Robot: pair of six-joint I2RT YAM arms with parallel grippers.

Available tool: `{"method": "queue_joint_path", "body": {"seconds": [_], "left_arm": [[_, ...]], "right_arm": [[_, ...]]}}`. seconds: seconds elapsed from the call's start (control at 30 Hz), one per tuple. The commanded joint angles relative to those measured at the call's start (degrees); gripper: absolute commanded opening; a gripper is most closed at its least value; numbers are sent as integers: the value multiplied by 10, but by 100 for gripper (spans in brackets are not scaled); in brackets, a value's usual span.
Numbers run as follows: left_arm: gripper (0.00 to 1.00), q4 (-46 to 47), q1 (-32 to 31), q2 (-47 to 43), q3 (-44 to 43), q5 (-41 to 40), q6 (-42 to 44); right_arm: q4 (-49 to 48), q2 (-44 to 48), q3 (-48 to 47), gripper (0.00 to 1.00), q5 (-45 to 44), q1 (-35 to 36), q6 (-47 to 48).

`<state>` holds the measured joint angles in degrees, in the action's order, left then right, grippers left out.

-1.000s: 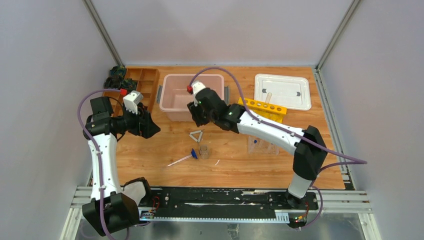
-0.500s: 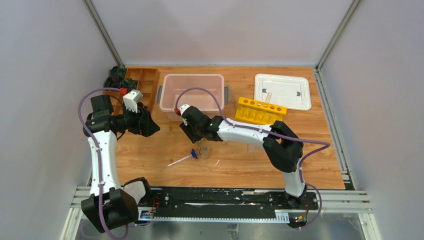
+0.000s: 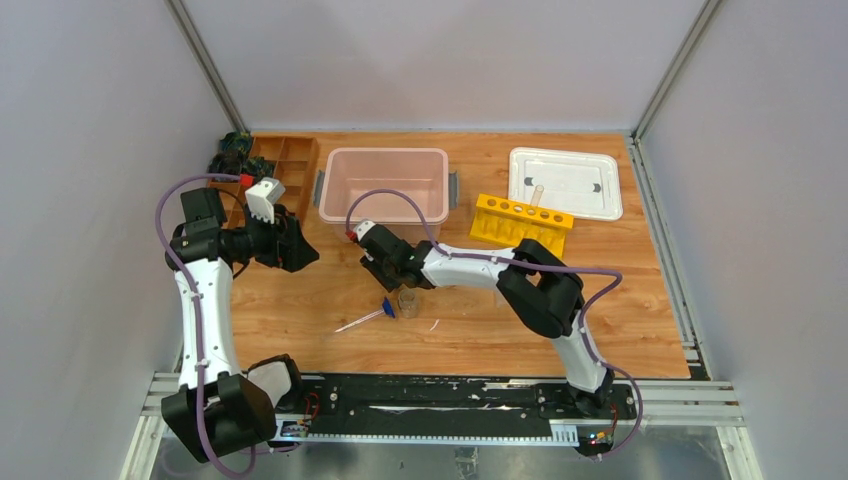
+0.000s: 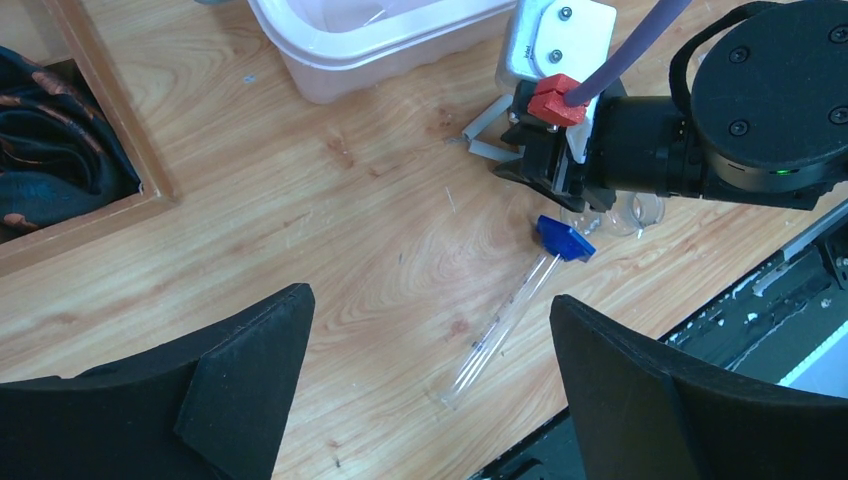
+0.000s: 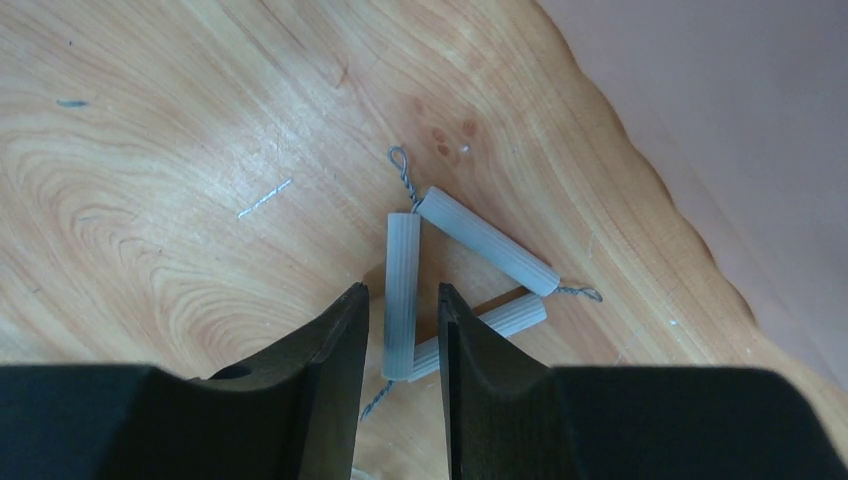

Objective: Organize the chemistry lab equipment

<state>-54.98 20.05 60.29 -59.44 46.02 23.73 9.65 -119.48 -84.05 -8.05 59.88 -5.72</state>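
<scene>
The yellow rack in front of the white plastic tray [image 3: 590, 165] at the far-right corner of the worktop [image 3: 640, 300] holds a clear glass tube [image 3: 537, 192], the left claw [image 4: 425, 320] gapes wide, and the right claw [image 5: 400, 290] narrowly straddles one rod of the pale triangle [image 5: 480, 240].

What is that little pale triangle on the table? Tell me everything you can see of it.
The pale triangle is three short, ribbed, light-grey tubes strung on thin wire, whose twisted ends stick out at the corners. It lies flat on the wooden table, close beside the pinkish bin. The right gripper straddles one tube, its jaws slightly clear of it.
</scene>
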Motion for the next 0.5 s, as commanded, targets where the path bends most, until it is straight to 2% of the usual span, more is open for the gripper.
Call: {"method": "queue_joint_path", "body": {"seconds": [0.0,0.17,0.47], "left_arm": [[94,-2,-3,2,-16,0,6],[94,-2,-3,3,-16,1,7],[94,-5,-3,-1,-27,10,3]], "right_arm": [[-18,-17,-6,35,-22,9,16],[-28,-18,15,30,-15,9,8],[-19,43,23,3,-4,9,20]]}}
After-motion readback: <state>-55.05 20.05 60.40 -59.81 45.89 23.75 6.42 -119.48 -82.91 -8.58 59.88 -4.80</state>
